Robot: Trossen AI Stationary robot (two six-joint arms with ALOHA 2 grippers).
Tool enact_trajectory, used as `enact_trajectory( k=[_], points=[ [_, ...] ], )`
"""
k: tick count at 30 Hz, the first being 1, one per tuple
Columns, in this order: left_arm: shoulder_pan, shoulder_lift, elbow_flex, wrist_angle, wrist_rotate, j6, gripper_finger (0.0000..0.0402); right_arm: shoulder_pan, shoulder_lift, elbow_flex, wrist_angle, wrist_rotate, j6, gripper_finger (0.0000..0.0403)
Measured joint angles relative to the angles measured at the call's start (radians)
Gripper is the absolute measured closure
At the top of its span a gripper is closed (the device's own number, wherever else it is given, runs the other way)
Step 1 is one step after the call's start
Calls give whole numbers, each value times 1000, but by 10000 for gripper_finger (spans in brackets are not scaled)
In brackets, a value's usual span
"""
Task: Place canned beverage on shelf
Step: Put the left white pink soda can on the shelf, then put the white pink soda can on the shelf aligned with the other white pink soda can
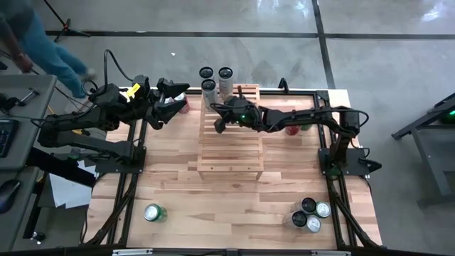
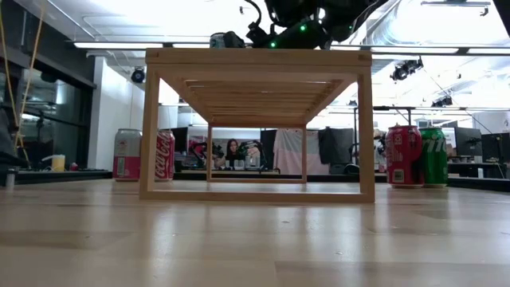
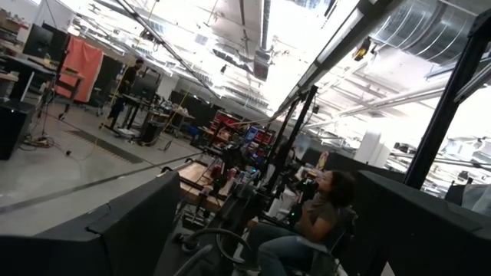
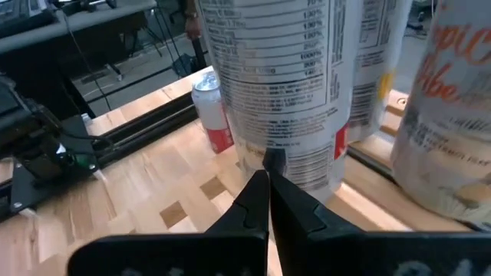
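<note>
The light-wood slatted shelf (image 1: 229, 146) stands mid-table; it also shows in the low view (image 2: 259, 60). Three tall white cans (image 1: 209, 86) (image 1: 206, 72) (image 1: 225, 72) stand upright at its far end. My right gripper (image 1: 217, 119) is over the shelf's far part with its fingers shut. Its tips (image 4: 266, 178) are just before the lower wall of the nearest white can (image 4: 284, 84). My left gripper (image 1: 173, 100) is open and empty at the far left, beside a red can (image 1: 184, 106). Its wrist view shows only the room. My right gripper's shut fingertips (image 4: 257, 192) point level at the lower wall of the nearest white can (image 4: 295, 165), which stands upright. I cannot tell whether they touch it.
A green can (image 1: 153, 212) stands near the table's near left. Several cans (image 1: 311, 213) stand at the near right. A red can (image 1: 293, 129) stands under the right arm. In the low view, cans flank the shelf on the left (image 2: 163, 155) and right (image 2: 404, 155). People are in the room beyond.
</note>
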Motion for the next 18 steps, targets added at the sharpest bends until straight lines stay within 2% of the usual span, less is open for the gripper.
enact_trajectory(
  k=[7, 12, 18],
  points=[
    [0, 0, 0, 0, 0, 0, 20, -3, 0, 0, 6, -19, -11, 403],
    [0, 0, 0, 0, 0, -1, 20, 0, -5, 0, -5, -73, -48, 403],
    [0, -4, 0, -16, 7, 0, 20, 0, -104, 0, -167, -101, -119, 403]
  ],
)
